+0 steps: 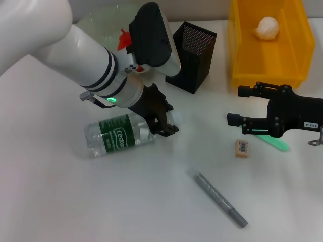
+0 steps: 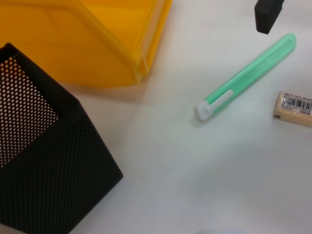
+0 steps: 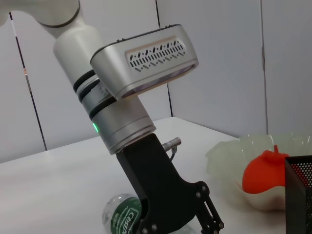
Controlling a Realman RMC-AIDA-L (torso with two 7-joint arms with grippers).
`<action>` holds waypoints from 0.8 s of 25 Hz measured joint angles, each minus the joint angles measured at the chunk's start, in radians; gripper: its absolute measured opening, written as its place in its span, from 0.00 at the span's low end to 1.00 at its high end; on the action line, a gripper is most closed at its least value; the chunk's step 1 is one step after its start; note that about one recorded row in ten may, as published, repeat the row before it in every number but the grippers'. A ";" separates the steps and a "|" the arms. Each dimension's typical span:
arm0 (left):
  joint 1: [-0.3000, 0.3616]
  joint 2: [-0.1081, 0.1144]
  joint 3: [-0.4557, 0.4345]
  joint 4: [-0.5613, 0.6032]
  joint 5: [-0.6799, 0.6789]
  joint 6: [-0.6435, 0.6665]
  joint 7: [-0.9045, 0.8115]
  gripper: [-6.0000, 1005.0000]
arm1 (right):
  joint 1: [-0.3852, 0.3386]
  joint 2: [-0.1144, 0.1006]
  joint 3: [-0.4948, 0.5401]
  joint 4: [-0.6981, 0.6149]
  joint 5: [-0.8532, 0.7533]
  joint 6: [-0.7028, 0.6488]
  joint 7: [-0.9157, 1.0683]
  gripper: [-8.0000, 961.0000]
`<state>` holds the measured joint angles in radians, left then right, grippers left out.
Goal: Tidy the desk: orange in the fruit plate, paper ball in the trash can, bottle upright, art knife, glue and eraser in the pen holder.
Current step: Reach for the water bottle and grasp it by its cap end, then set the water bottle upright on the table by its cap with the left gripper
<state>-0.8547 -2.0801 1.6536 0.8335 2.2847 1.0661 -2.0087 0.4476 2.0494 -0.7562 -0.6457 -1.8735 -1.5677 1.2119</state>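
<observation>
The bottle [image 1: 118,133] lies on its side left of centre, also seen as the bottle [image 3: 122,217] in the right wrist view. My left gripper [image 1: 164,118] is down at its cap end, open, jaws straddling the neck. The orange [image 1: 123,38] sits in the fruit plate [image 1: 98,22] behind my left arm. The paper ball [image 1: 266,27] lies in the yellow trash can [image 1: 267,65]. My right gripper [image 1: 235,105] hovers open and empty at the right. Under it lies a green stick [image 1: 276,143] beside the eraser [image 1: 242,147]. A grey pen-shaped tool [image 1: 221,199] lies near the front. The pen holder [image 1: 192,58] stands at the back.
In the left wrist view the pen holder [image 2: 48,161], trash can [image 2: 87,39], green stick [image 2: 243,78] and eraser [image 2: 294,108] show close together. Which of the green stick and grey tool is the art knife or the glue, I cannot tell.
</observation>
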 joint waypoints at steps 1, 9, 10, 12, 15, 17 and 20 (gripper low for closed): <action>0.000 0.000 0.000 0.000 0.000 0.000 0.000 0.53 | 0.000 0.000 0.000 0.000 0.000 0.000 0.000 0.83; -0.002 0.000 0.035 -0.001 0.026 -0.009 -0.003 0.53 | 0.000 0.000 0.000 0.000 0.000 0.000 0.000 0.83; -0.002 0.000 0.038 -0.001 0.026 -0.010 -0.003 0.53 | 0.000 0.000 0.000 0.000 0.000 0.000 0.000 0.83; -0.003 0.000 0.038 0.002 0.027 -0.011 -0.003 0.52 | 0.000 0.000 0.000 0.000 0.000 0.000 0.000 0.83; -0.003 0.000 0.038 0.003 0.027 -0.012 -0.004 0.48 | -0.001 0.000 0.000 0.000 0.001 0.000 0.000 0.83; -0.003 0.000 0.038 0.003 0.027 -0.012 -0.004 0.46 | -0.002 0.001 0.000 0.000 0.001 0.000 0.000 0.82; 0.001 0.000 0.007 0.029 0.024 -0.009 -0.027 0.45 | -0.004 0.001 0.000 0.000 0.002 -0.001 0.000 0.82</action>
<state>-0.8537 -2.0800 1.6605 0.8627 2.3092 1.0568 -2.0355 0.4438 2.0502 -0.7562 -0.6457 -1.8718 -1.5682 1.2119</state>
